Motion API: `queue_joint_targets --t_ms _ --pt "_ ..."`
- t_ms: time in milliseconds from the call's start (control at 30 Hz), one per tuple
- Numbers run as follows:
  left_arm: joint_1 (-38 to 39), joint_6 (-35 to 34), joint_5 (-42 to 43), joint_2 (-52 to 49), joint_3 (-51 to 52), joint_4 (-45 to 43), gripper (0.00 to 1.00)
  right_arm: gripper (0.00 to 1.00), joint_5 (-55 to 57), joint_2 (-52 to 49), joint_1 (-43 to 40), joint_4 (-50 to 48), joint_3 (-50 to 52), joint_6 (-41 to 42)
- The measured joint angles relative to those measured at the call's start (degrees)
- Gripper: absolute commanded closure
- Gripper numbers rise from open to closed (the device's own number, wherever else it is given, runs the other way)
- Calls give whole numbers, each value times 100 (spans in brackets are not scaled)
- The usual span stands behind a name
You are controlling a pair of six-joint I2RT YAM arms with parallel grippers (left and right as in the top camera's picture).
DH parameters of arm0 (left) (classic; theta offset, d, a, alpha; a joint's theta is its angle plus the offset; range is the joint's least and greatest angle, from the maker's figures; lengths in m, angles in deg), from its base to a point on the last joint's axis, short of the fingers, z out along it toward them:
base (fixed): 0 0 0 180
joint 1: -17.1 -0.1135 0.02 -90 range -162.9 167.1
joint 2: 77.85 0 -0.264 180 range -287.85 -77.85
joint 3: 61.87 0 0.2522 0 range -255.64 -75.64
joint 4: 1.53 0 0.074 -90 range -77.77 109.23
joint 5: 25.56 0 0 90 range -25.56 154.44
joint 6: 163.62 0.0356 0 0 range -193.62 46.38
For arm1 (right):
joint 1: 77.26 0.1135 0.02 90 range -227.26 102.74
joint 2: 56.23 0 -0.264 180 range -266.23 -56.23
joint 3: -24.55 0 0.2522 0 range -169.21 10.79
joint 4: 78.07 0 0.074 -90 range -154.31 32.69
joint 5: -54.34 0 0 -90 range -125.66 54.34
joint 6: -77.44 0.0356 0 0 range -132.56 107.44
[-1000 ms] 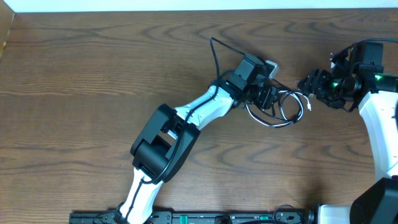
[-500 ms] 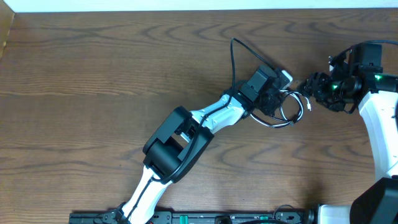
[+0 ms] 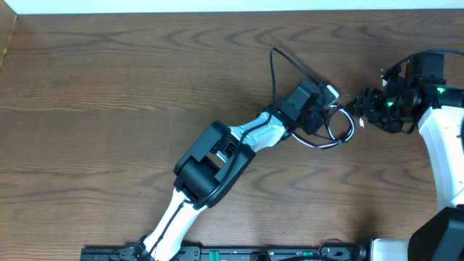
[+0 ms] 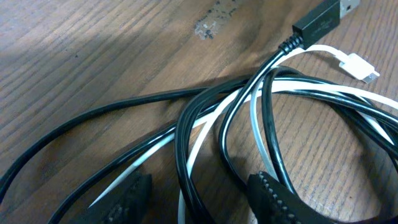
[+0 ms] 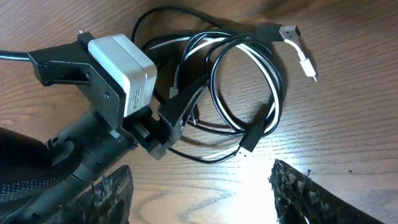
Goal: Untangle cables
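Note:
The black cable (image 4: 186,134) and the white cable (image 4: 214,121) lie wound together in one loose coil on the table, which the overhead view shows at the right of centre (image 3: 341,141). My left gripper (image 4: 202,205) is open, low over the coil's left side, with a black strand and a white strand between its fingers; it also shows in the overhead view (image 3: 322,119). My right gripper (image 5: 199,199) is open and empty, just right of the coil (image 5: 245,93); the overhead view shows it too (image 3: 357,103). A black USB plug (image 4: 320,18) and a white plug (image 4: 357,67) stick out of the coil.
The wooden table (image 3: 109,109) carries only the coil. The left arm's own thick black wire (image 3: 274,65) arcs above its wrist. The left arm's wrist camera block (image 5: 124,68) stands close to the coil in the right wrist view.
My left arm has moved right and reached into the coil's left side. The coil and my right gripper have hardly moved.

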Motion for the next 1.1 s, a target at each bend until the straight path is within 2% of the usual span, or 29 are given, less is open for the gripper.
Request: queue_joint_targets --t_ms 100,133,200,267,533,700,767,900,1100 --pt "0 9 2 2 -15 103 64 32 -2 0 0 0 0 -17" --pt "0 24 -11 4 -35 170 69 32 0 0 0 0 0 -24" --pt "0 50 -39 13 -92 361 86 31 -2 0 0 0 0 -42" --pt "-4 31 -50 39 -138 588 92 31 0 0 0 9 0 -48" --pt "-11 -55 -61 278 -181 1499 93 28 0 0 0 17 0 -87" --pt "-120 -472 -59 870 -24 2830 93 27 -24 0 2 -17 0 -116" --pt "-212 -649 -66 1360 24 3351 93 23 -66 0 13 -90 0 -118" --pt "-348 -826 85 2706 31 3858 93 21 -199 0 72 -299 0 -127" --pt "-343 -931 417 4385 -13 3899 92 22 -597 0 393 -765 0 -256"
